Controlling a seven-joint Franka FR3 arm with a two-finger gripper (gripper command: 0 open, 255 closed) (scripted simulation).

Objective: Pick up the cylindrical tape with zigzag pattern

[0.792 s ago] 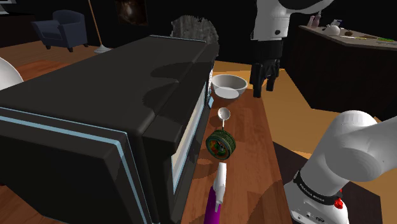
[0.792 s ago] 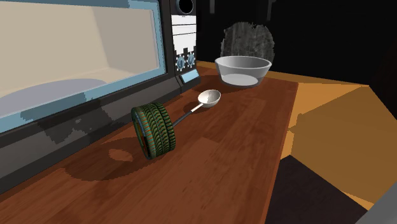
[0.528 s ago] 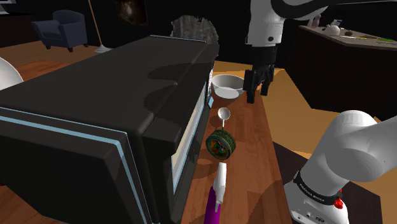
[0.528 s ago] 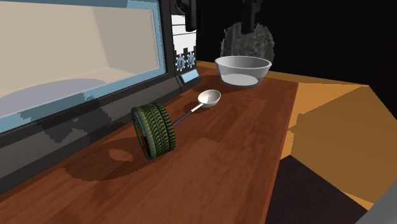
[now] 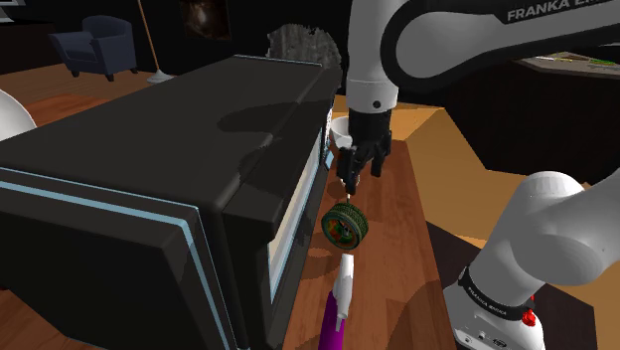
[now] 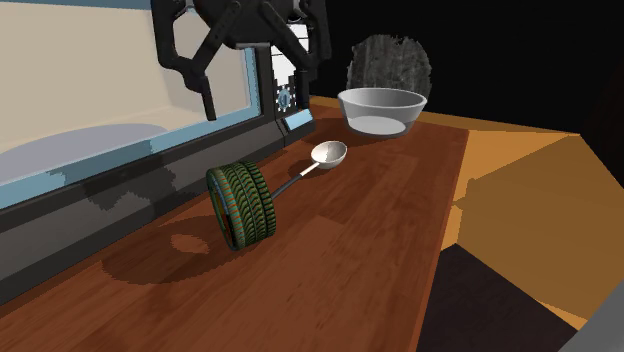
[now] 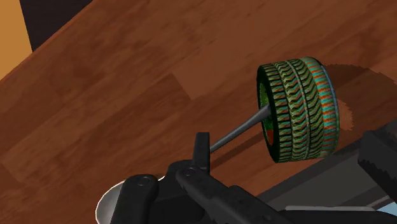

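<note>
Green zigzag tape (image 5: 345, 224) is stood on edge. The gripper (image 5: 356, 171), spread wide and empty, is poised at its twelve o'clock in the shoulder view — presumably to straddle it.

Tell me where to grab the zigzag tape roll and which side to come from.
Come from above. The tape roll stands on edge like a wheel on the wooden counter, so its two flat faces are upright. Straddle it with the open hand and pinch across its width, near the top. The spoon handle reaches one face low down, so staying high likely avoids it.
</note>
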